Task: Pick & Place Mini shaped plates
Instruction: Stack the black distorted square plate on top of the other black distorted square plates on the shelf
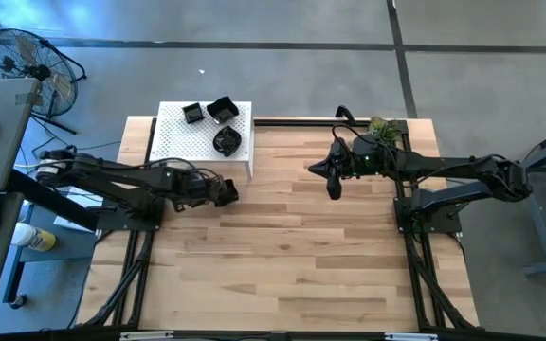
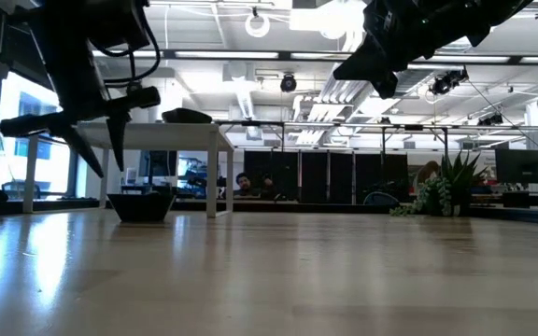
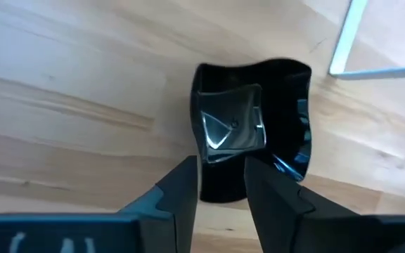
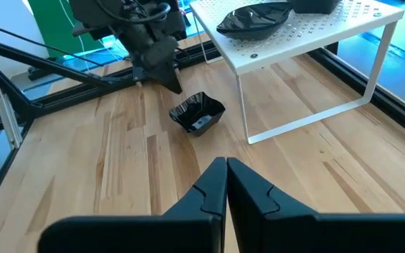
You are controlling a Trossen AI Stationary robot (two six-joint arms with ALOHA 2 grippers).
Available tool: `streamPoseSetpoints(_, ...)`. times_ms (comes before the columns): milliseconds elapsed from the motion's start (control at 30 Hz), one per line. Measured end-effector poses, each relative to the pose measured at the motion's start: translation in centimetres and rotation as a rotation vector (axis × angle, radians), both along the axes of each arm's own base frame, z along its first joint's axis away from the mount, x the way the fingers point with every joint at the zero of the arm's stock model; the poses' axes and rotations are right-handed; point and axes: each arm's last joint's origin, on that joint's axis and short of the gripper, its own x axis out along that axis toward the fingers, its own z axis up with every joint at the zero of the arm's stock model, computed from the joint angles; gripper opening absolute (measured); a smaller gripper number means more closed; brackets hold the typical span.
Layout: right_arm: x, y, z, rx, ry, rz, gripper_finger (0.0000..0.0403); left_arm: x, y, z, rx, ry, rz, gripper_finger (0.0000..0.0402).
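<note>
Plates are split between two spots: one wavy-rimmed black mini plate [image 4: 198,114] sits on the wooden table [image 1: 292,256] directly under the left gripper [image 4: 166,79], whose fingers [image 3: 178,193] stand parted above its rim, gripping nothing. Three more black mini plates [image 1: 226,141] rest on the white perforated stand [image 1: 183,144] just beyond that gripper. The right gripper [image 1: 333,185] hovers well apart, fingers pressed together, empty.

Glossy black dish [image 4: 198,114], white perforated stand [image 4: 308,31], pale striped wood table [image 1: 301,246], green plant sprig [image 1: 381,127]
</note>
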Motion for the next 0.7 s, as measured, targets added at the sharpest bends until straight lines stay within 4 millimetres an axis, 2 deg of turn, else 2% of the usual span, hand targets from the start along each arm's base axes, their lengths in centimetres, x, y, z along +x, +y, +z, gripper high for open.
streamPoseSetpoints(233,0.0,0.1,0.0,0.008,-0.002,0.022,0.0007,1.0,-0.1,-1.5,-0.038,0.057,0.015,0.0114)
streamPoseSetpoints(467,0.0,0.1,0.0,0.014,-0.003,0.025,0.0007,1.9,-0.1,-2.1,-0.023,0.051,-0.007,0.0114)
streamPoseSetpoints(700,0.0,0.1,0.0,0.015,-0.003,0.025,0.0007,1.7,-0.2,-4.3,-0.075,0.018,-0.022,0.0114)
